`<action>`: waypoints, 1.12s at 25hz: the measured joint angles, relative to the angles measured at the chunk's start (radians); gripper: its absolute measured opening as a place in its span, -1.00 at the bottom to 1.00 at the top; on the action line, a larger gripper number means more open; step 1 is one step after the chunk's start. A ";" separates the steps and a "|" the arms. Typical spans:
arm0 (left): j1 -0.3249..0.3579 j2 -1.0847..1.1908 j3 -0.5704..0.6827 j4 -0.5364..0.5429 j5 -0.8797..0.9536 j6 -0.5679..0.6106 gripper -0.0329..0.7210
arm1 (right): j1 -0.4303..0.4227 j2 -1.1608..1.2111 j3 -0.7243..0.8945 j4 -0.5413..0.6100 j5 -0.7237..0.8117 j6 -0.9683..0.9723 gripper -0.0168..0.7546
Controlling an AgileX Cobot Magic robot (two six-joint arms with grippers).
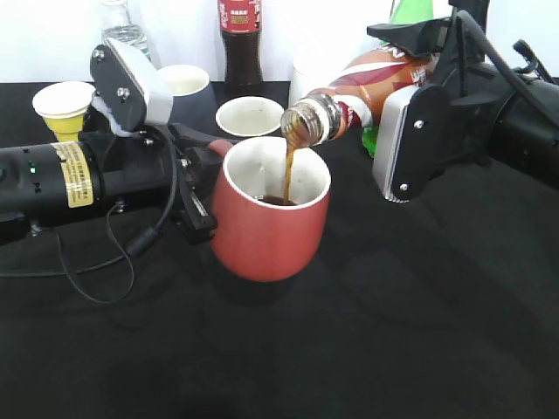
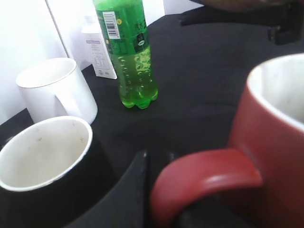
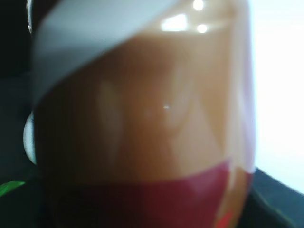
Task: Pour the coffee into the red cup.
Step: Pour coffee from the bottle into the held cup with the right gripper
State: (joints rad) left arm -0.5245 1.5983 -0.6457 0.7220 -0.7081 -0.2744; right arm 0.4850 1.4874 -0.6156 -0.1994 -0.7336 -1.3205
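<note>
The red cup [image 1: 271,236] is held up above the middle of the black table, and dark coffee pools inside it. My left gripper [image 1: 205,188] is shut on its handle, which shows close up in the left wrist view [image 2: 204,175] with a black finger [image 2: 142,190] beside it. My right gripper [image 1: 410,74] is shut on the coffee bottle [image 1: 367,83] and holds it tilted, mouth down over the cup. A thin brown stream [image 1: 290,170] runs from the mouth into the cup. The bottle's label [image 3: 142,118] fills the right wrist view and hides the fingers.
Behind the cup are a white-lined cup [image 1: 249,115], another white cup [image 1: 185,80], a yellow paper cup [image 1: 63,106], a cola bottle [image 1: 239,44] and a clear bottle [image 1: 122,22]. A green soda bottle [image 2: 126,52], a small carton [image 2: 97,52] and a white mug [image 2: 57,88] stand nearby.
</note>
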 joint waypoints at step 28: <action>0.000 0.000 0.000 0.001 0.001 0.000 -0.73 | 0.000 0.000 0.000 0.000 -0.004 -0.032 0.42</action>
State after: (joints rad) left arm -0.5245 1.5983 -0.6457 0.7232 -0.7070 -0.2744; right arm 0.4850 1.4874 -0.6156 -0.1994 -0.7373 -1.3520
